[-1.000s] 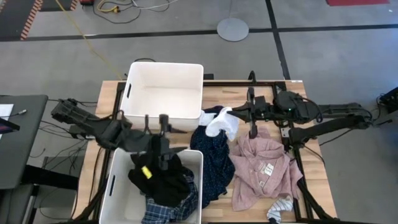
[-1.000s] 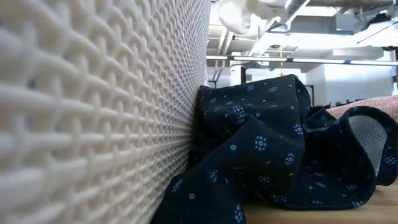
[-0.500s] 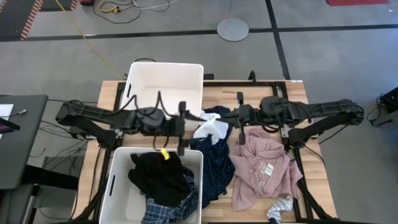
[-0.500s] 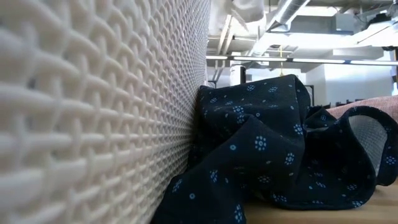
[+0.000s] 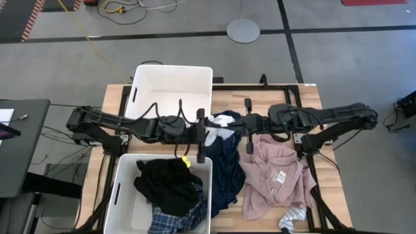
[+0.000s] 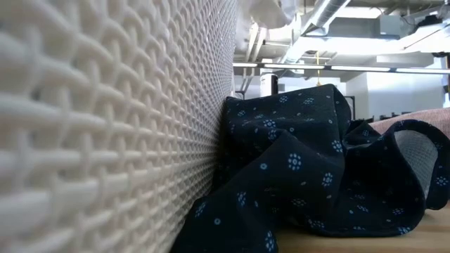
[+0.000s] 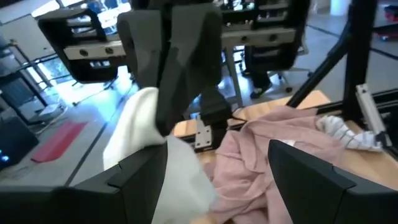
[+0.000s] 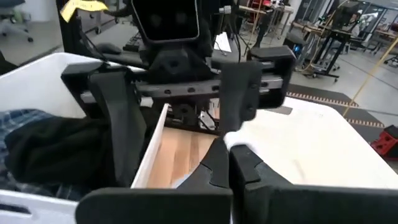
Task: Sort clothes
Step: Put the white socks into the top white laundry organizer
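While the open left pincer (image 5: 203, 136) faces it, the right pincer (image 5: 242, 125) pinches a white garment (image 5: 220, 125) stretched leftward.

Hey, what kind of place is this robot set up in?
Likely a robotics lab or workshop: bare concrete floor with taped lines, exposed ceiling ducts, and workbenches with equipment behind the table.

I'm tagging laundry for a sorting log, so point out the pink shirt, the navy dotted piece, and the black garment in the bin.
pink shirt (image 5: 276, 170), high view, middle of its body.
navy dotted piece (image 5: 224, 168), high view, centre of the fabric.
black garment (image 5: 166, 185), high view, middle of the heap in the near bin.
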Motion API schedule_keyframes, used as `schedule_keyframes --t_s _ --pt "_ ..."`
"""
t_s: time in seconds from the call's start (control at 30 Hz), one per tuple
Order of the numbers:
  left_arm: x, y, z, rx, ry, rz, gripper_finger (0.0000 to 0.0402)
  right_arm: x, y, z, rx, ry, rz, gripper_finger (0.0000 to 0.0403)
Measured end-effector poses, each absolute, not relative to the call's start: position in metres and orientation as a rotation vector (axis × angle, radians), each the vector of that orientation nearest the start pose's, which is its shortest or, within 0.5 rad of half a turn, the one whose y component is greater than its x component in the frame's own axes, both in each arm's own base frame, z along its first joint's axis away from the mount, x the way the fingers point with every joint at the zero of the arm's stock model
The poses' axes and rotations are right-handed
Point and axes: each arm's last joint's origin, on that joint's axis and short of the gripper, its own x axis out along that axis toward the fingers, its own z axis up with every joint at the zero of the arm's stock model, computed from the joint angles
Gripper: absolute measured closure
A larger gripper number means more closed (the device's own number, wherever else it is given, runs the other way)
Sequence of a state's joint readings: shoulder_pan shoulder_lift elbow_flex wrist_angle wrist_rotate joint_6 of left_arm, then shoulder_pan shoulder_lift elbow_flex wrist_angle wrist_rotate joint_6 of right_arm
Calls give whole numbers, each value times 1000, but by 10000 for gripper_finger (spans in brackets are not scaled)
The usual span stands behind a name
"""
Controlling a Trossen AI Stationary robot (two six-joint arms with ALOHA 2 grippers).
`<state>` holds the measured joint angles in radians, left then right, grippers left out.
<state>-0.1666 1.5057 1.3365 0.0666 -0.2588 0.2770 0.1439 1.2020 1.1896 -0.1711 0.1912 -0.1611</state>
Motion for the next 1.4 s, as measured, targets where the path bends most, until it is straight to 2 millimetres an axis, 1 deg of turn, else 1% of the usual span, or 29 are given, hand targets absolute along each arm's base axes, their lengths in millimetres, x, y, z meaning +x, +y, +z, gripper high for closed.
schedule_keyframes --t_s 0.1,0.2,0.3,0.37,0.43,0.57,0.7,0.8,0.87,0.93,1.0,1.07,1.2,1.33,1.37,1.4 --pt "339 -60 380 313 111 73 126 259 34 389 -199 211 -50 403" --pt "329 -69 387 336 102 130 126 256 34 389 -207 213 -63 403" --pt "325 -76 389 366 102 164 126 254 35 392 -205 196 -63 403" --pt "325 -77 389 377 103 186 126 255 35 391 -207 200 -62 403" --pt "325 -74 389 382 112 203 126 256 36 390 -209 202 -59 403" --pt "330 -55 386 344 140 243 126 256 39 391 -213 191 -47 403" --pt "333 -39 387 260 117 177 126 256 44 392 -222 178 -30 403" --pt "338 -30 382 231 130 187 126 255 46 393 -228 168 -20 403" --pt "341 -28 379 241 147 155 128 255 47 393 -230 170 -17 403" --pt "345 -30 375 241 144 101 137 255 47 393 -230 173 -16 403" --pt "348 -32 373 250 139 80 157 255 47 393 -230 173 -18 403" --pt "349 -32 370 266 154 76 187 255 47 393 -230 172 -19 403" --pt "353 -33 366 320 157 70 272 255 46 392 -232 178 -18 403" --pt "353 -35 367 368 152 51 370 255 47 391 -235 192 -16 403" --pt "353 -35 367 378 153 51 384 255 47 390 -236 197 -16 403" --pt "353 -35 367 388 154 51 389 255 46 390 -237 203 -16 403"
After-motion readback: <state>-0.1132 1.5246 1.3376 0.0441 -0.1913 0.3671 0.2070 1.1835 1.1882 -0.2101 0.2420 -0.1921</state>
